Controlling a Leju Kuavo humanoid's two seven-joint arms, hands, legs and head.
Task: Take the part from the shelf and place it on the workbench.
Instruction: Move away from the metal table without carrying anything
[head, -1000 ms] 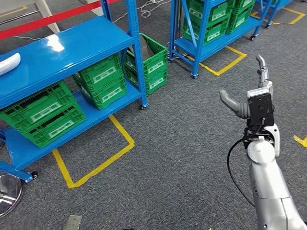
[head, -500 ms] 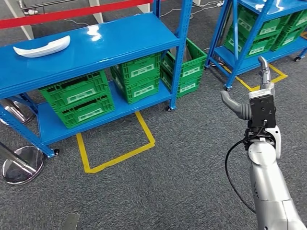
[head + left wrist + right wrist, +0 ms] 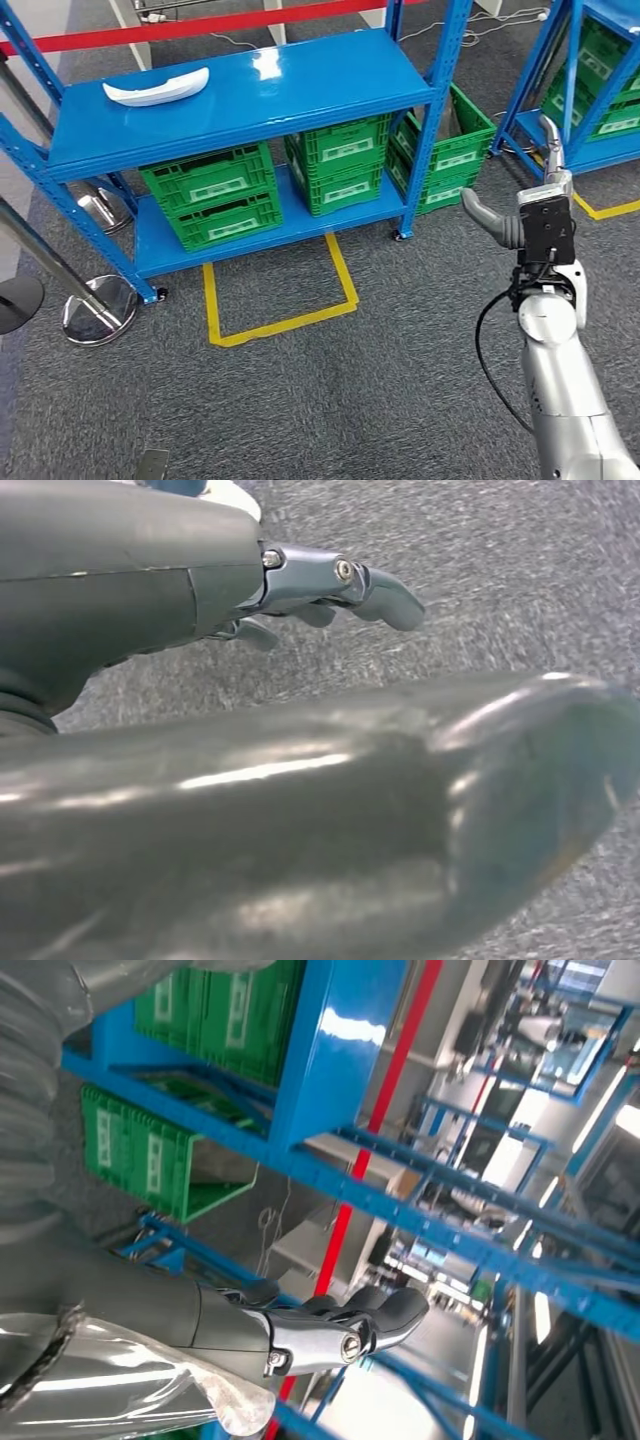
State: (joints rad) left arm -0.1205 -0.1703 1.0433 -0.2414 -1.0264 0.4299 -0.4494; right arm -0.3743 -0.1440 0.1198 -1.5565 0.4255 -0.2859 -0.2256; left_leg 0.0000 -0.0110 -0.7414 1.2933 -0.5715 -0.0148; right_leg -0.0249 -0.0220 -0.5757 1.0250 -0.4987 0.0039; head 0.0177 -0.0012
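1. Big picture: we're facing the blue shelf [image 3: 241, 95], which sits ahead and off to the left of our raised right hand [image 3: 528, 205], well apart from it. Floor [image 3: 302, 400] is grey carpet with a yellow taped square [image 3: 279, 295] just in front of the shelf.
2. Lower deck of the shelf holds green crates [image 3: 215, 195], also well left of the right hand, with more green crates on a second blue rack [image 3: 596, 90] just beyond that hand.
3. A stanchion base [image 3: 98, 310] and red barrier tape [image 3: 189, 25] sit far over on the left, nothing near either hand.
4. Right hand: up in the air, thumb sticking out sideways and fingers pointing forward, spread apart and holding nothing.
5. Left hand [image 3: 226, 680]: hanging over carpet, fingers stretched out apart from the thumb, nothing in it either.
6. The part [image 3: 157, 90]: white curved piece lying on the top deck, far left and ahead of the right hand, untouched.
7. Progress, as we read it: barely started. Reach, grasp, carry and the drop on the worktop are all left.
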